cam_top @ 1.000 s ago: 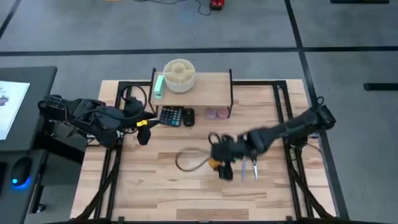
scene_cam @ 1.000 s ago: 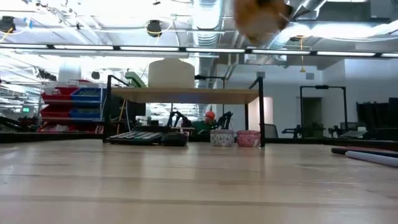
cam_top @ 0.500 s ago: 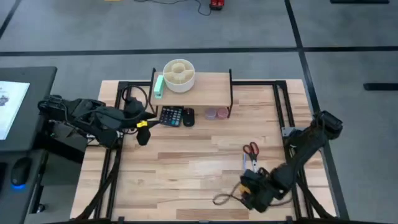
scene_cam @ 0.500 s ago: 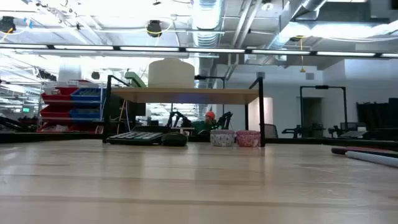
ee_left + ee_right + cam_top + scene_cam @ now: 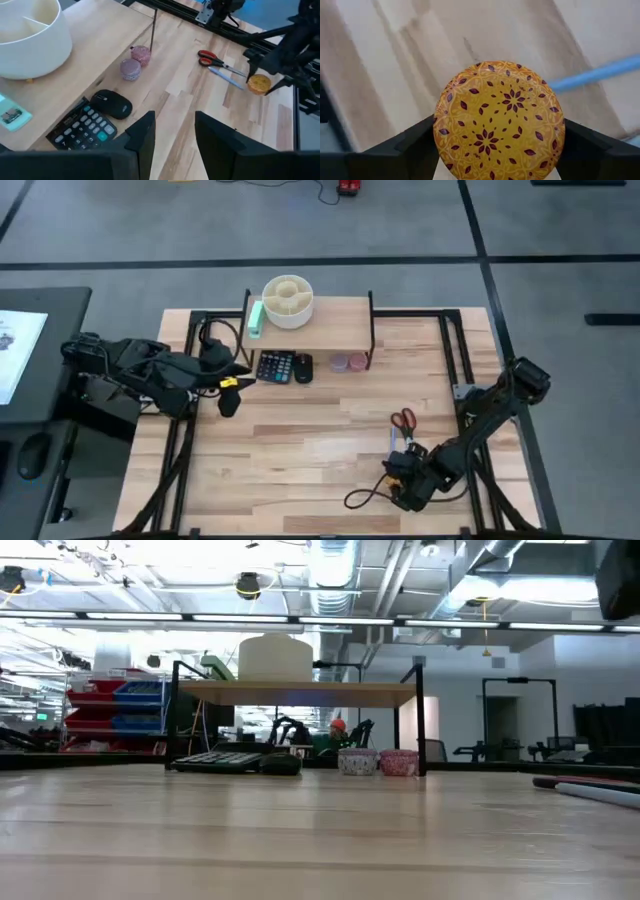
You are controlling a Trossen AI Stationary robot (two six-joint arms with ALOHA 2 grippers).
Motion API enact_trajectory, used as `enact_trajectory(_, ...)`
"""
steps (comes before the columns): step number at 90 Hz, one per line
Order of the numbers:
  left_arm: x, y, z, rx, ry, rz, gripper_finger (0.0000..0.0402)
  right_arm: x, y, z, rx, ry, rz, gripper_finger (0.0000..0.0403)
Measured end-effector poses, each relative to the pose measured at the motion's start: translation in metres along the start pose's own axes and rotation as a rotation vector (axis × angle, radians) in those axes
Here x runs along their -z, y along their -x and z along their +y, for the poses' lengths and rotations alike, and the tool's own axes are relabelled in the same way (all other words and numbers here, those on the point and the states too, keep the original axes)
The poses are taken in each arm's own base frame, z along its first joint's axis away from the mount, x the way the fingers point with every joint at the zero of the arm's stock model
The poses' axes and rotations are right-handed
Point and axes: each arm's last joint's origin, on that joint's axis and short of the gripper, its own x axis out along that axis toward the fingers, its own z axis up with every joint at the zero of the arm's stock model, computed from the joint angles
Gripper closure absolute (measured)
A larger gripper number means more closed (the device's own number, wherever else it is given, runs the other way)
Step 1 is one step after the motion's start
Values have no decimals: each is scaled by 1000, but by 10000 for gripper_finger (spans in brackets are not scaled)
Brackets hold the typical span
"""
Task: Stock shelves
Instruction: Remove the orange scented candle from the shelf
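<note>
1. The light-wood worktop [image 5: 300, 450] stands on a grey floor, and the low view looks into a workshop beyond it.
2. Nearest the front edge, the right pincer [image 5: 402, 477] is clamped on a round yellow tin with a dark red leaf pattern [image 5: 499, 120], carried above the wood.
3. Just beyond it lie red-handled scissors [image 5: 403, 419] and a blue pen [image 5: 393, 440].
4. The left pincer [image 5: 229, 402] hovers near the worktop's left side, its fingers parted and empty.
5. Farther back, a calculator [image 5: 274, 366], a computer mouse [image 5: 303, 367] and two small pink cups [image 5: 349, 363] sit under the riser shelf [image 5: 335, 325]; on its top are a white divided bowl [image 5: 288, 300] and a green item [image 5: 256, 318].
6. We judge the step as holding the tin near the front edge, by the scissors.
</note>
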Motion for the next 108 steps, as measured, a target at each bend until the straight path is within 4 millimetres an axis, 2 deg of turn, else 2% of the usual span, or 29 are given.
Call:
enact_trajectory(36, 0, 0, 0, 0, 1, -1, 286, 8, -12, -5, -77, 141, -23, 101)
enact_trajectory(75, 0, 0, 0, -2, 19, -3, 286, 8, -13, -3, -121, 281, -22, 68)
enact_trajectory(90, 0, 0, 0, -2, 24, -2, 286, -4, -12, -2, -154, 265, 16, 68)
enact_trajectory(108, 0, 0, 0, -1, 36, -3, 286, -33, -3, 9, -250, 362, 32, 69)
